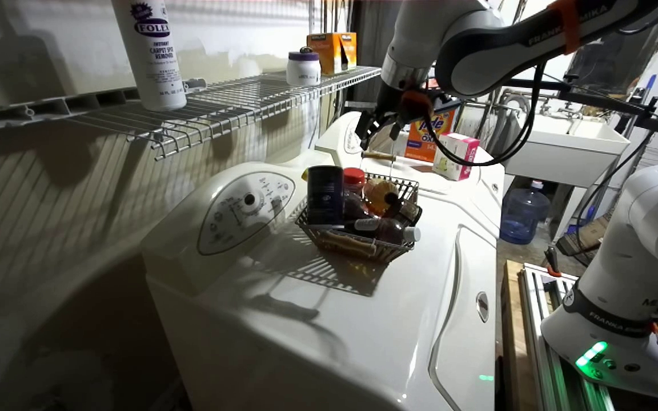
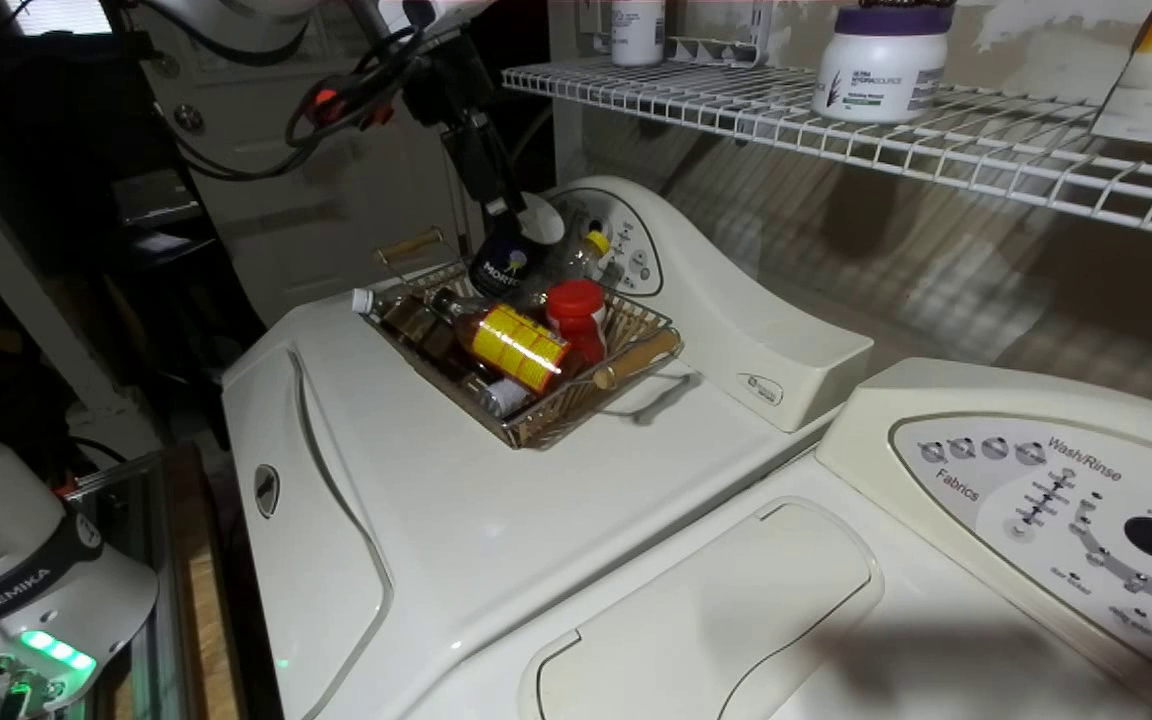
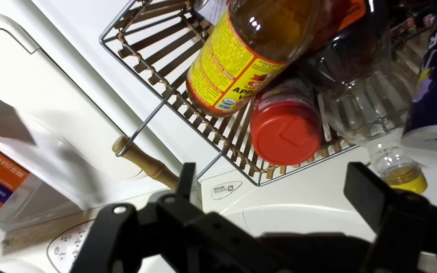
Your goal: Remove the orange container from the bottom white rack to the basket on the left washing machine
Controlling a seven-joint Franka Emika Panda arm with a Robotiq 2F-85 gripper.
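The orange container with a pale lid does not show as such on the bottom white rack (image 1: 232, 117) (image 2: 836, 150). A red jar (image 1: 354, 176) (image 2: 576, 312) (image 3: 286, 132) lies in the basket (image 1: 389, 255) (image 2: 542, 428) (image 3: 159, 79), its round red end facing up; I cannot tell whether this is it. The basket stands on the left washing machine (image 1: 357, 337) (image 2: 496, 510), full of bottles. My gripper (image 1: 379, 130) (image 2: 504, 205) (image 3: 273, 182) is open and empty above the basket. Its spread fingers flank the basket's corner in the wrist view.
On the rack stand a white bottle (image 1: 152, 57), a purple-lidded jar (image 1: 304, 68) and an orange box (image 1: 333, 52). A dark blue canister (image 1: 325, 195) and a vinegar bottle (image 3: 233, 64) rise in the basket. A Tide box (image 1: 425, 137) and pink box (image 1: 453, 155) stand on the neighbouring machine.
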